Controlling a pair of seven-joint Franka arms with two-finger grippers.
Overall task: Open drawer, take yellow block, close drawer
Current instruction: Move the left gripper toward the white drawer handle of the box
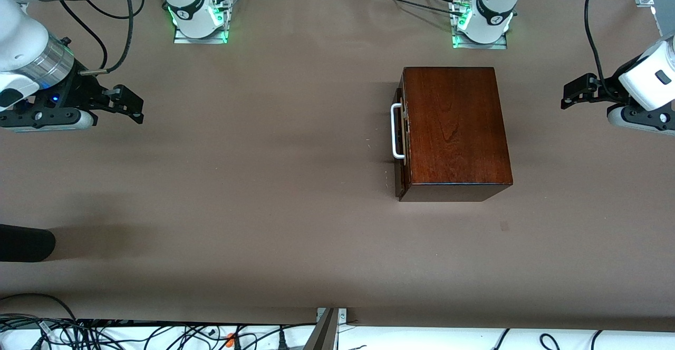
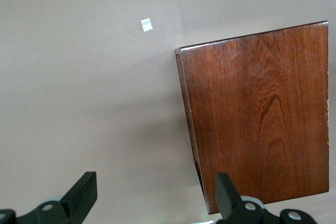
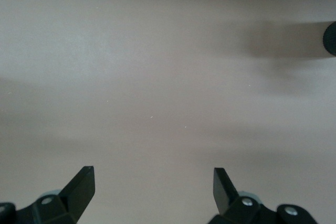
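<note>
The dark reddish-brown wooden box [image 1: 456, 128] stands on the table near the left arm's base. Its drawer [image 1: 401, 144] is pushed in, and the white U-shaped handle [image 1: 396, 131] faces the right arm's end of the table. The yellow block is out of view. My left gripper [image 1: 565, 96] hangs open over the bare table beside the box, toward the left arm's end. In the left wrist view the box top [image 2: 260, 114] lies past the open left gripper [image 2: 156, 187]. My right gripper [image 1: 138, 108] is open and empty over bare table [image 3: 154, 182] at the right arm's end.
A black rounded object [image 1: 26, 243] lies at the right arm's end of the table, nearer the front camera, and shows in the right wrist view [image 3: 331, 38]. A small tape mark [image 1: 504, 226] sits just in front of the box. Cables [image 1: 132, 334] run along the near edge.
</note>
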